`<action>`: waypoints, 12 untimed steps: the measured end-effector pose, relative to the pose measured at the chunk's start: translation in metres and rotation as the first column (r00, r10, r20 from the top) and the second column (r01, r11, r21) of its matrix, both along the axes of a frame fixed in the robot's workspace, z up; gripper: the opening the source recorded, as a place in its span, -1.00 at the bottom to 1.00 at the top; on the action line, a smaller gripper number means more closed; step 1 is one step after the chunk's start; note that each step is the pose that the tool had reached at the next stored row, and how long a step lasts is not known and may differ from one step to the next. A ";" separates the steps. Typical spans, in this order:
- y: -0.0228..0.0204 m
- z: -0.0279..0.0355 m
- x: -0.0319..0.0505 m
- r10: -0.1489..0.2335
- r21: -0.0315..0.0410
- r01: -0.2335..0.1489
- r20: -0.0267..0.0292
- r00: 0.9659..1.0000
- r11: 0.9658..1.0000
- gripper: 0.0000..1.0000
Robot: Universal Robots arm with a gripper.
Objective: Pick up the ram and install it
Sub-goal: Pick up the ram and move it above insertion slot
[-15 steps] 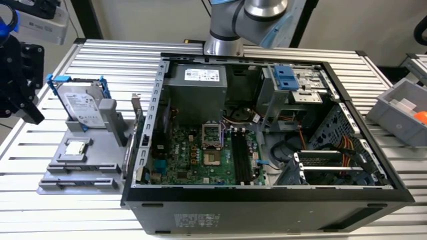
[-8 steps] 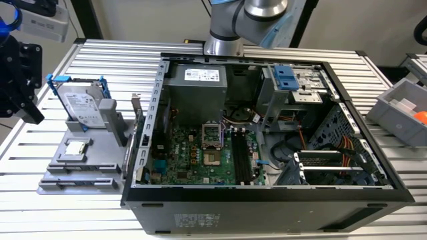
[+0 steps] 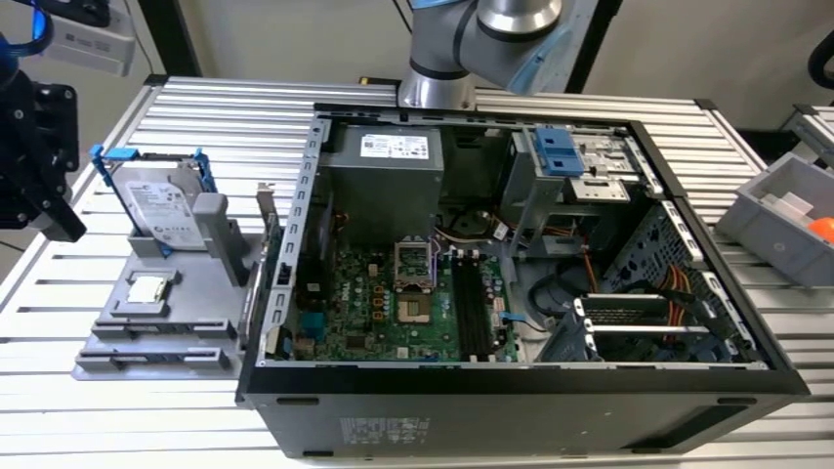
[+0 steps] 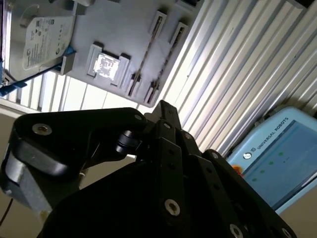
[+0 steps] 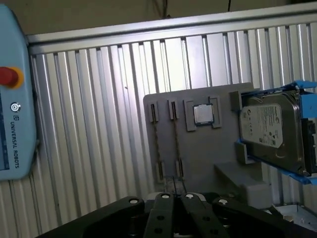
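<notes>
In the narrower slots of the grey holder [image 5: 208, 153], thin strips lie edge-on. I take the one nearer the processor chip [image 5: 203, 114] for the ram [image 5: 176, 144], though it is too slim to be sure. The fingers [image 5: 166, 201] point at the holder from apart, pressed together and holding nothing. The hard drive [image 5: 270, 129] stands beyond the chip, all on the ribbed table [image 5: 99, 148]. In the exterior view the open case [image 3: 521, 410] sits to the holder's right. No stick is discernible in the long dark slots [image 3: 472, 308] of its motherboard [image 3: 378, 313]. I judge both pickup and installing undone.
</notes>
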State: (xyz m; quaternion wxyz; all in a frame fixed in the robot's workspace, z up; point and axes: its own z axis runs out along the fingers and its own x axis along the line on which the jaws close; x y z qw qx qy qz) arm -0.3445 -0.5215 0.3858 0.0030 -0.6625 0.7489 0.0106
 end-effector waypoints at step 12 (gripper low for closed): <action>0.0001 0.0000 0.0000 0.126 0.000 -0.126 0.000 0.992 0.992 -1.00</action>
